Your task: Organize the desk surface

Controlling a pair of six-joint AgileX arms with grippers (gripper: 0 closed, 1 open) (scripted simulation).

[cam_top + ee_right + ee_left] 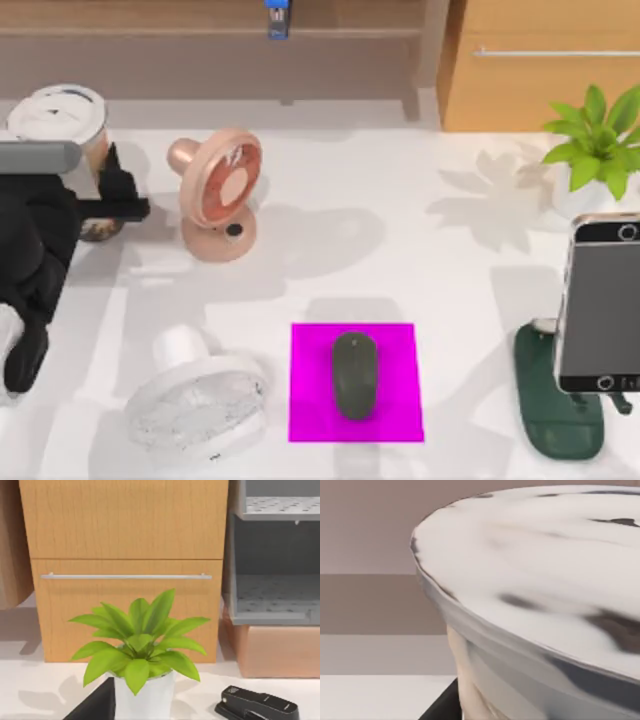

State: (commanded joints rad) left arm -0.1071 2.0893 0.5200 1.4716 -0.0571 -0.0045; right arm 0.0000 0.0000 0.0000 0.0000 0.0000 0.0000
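The desk surface (400, 250) is a broad white tabletop. At its far left stands a tall cup (60, 120) with a white lid, which looms very close in the left wrist view (535, 580). My left gripper (105, 205) is close beside the cup, and one dark finger (440, 707) rests against the cup's side. A dark edge of my right gripper (95, 707) shows in front of the plant pot (147, 700).
On the desk stand a pink fan (215, 195), a white fan (195, 400), a dark mouse (355, 375) on a magenta mat (310, 400), a phone (600, 300) on a green stand (555, 415) and a potted plant (598, 150). A shelf (200, 35), a cabinet (540, 80) and a black stapler (257, 707) sit behind.
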